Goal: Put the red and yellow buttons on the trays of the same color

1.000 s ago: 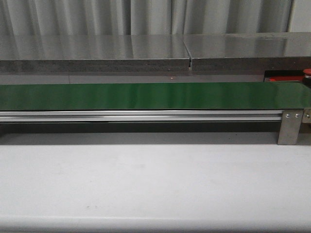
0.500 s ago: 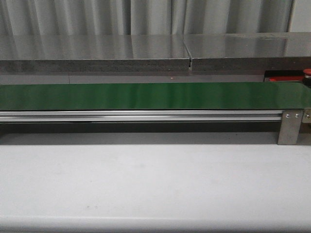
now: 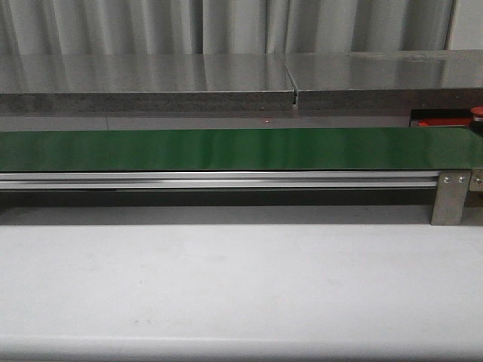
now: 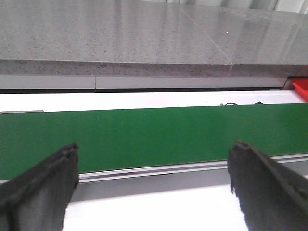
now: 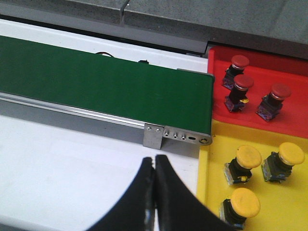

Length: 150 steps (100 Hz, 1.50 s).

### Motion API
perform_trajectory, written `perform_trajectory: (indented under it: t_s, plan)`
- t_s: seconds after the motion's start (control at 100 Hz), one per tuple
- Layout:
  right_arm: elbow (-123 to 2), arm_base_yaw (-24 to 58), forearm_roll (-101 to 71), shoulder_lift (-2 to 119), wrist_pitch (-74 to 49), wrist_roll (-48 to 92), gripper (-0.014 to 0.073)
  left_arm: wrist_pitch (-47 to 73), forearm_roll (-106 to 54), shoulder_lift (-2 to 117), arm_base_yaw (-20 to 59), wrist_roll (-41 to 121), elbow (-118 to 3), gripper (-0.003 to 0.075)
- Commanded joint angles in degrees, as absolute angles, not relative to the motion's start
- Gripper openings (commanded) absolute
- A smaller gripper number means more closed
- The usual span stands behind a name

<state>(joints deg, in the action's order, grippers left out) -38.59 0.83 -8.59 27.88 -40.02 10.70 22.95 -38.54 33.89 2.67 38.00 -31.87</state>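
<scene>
In the right wrist view, three red buttons [image 5: 244,82] stand on the red tray [image 5: 293,70], and three yellow buttons [image 5: 248,156] stand on the yellow tray [image 5: 269,139] beside it, just past the belt's end. My right gripper [image 5: 154,160] is shut with nothing in it, over the white table near the yellow tray's edge. My left gripper [image 4: 155,146] is open and empty, facing the belt. Only a sliver of the red tray [image 3: 441,122] and one dark red button [image 3: 477,112] show at the far right of the front view. Neither gripper appears in that view.
The long green belt [image 3: 226,149] runs across on an aluminium rail, with a metal bracket [image 3: 451,197] at its right end. No button shows on it. A grey stone counter [image 3: 151,79] lies behind it, and the white table [image 3: 226,286] in front.
</scene>
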Motion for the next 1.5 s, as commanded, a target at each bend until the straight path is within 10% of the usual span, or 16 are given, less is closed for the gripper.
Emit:
perform_trajectory:
  t_s: [0.0, 0.56, 1.02, 1.49]
  plan:
    - [-39.9, 0.69, -8.31, 28.03, -36.35, 10.65, -0.0067, 17.73, -39.93, 35.03, 3.13, 36.12, -34.46, 0.0611]
    - [-39.9, 0.69, -8.31, 28.03, -36.35, 10.65, -0.0067, 30.97, -40.4, 74.41, -20.45, 30.16, -63.92, 0.0611]
    - [-39.9, 0.69, -8.31, 28.03, -36.35, 10.65, -0.0067, 36.44, -38.38, 106.67, -22.33, 30.32, -91.63, 0.061]
    - [-39.9, 0.69, -8.31, 28.03, -36.35, 10.65, -0.0067, 31.25, -28.86, 113.84, -22.46, 25.37, -95.41, 0.061]
